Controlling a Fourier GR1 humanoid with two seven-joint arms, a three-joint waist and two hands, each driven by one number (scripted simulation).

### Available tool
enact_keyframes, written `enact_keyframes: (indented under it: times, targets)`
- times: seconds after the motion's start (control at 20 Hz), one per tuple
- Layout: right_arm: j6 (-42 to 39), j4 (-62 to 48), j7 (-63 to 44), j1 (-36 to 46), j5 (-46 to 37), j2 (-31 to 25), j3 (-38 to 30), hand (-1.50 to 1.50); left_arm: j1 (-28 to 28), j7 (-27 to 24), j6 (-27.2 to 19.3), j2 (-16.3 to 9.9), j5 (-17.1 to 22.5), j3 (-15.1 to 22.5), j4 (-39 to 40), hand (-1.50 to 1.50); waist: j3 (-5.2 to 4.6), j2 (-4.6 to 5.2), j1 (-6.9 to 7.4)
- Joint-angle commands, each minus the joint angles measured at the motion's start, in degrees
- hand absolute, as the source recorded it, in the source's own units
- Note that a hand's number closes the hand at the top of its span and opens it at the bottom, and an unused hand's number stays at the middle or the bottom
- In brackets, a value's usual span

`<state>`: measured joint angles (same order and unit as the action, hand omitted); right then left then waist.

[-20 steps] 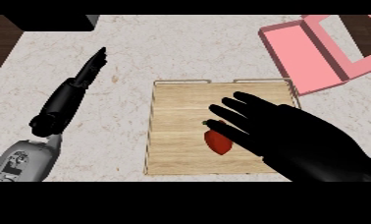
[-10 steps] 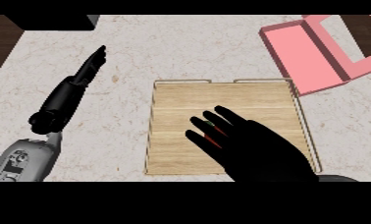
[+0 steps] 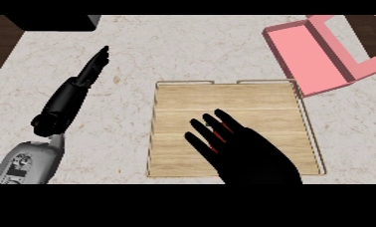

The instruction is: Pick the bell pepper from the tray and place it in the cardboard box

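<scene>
A wooden tray (image 3: 220, 96) lies on the marble counter in the middle of the head view. My right hand (image 3: 246, 151) is spread over the tray's lower middle, fingers straight and fanned out. It hides nearly all of the red bell pepper (image 3: 221, 130), of which only thin red slivers show between the fingers. A pink open box (image 3: 312, 56) with its lid folded back sits at the upper right, its near corner touching the tray's upper right corner. My left hand (image 3: 92, 69) rests at the left with its fingers straight, away from the tray.
A dark block (image 3: 51, 22) stands at the counter's top left corner. Dark floor shows past the counter's left edge. Bare marble lies above the tray.
My right hand has drawn back toward the lower edge and settled over the pepper, which was mostly in sight earlier. The left arm has not moved.
</scene>
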<state>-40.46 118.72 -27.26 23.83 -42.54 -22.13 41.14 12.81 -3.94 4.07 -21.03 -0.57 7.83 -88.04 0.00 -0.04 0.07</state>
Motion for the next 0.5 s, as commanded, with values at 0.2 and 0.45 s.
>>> enact_keyframes:
  times: [0.2, 0.45]
  targets:
    - [-1.0, -5.8, 3.6, -0.2, -8.0, 3.5, -1.0, -1.5, -0.3, -4.1, 5.6, -1.3, 0.5, -5.5, 3.9, 0.0, -0.02, 0.05, 0.02]
    - [4.3, -9.6, 10.8, -4.4, -13.8, 1.4, -0.7, -1.5, -0.1, 2.6, 3.3, 3.0, -2.6, -3.1, -2.5, 0.0, 0.01, 0.0, 0.02]
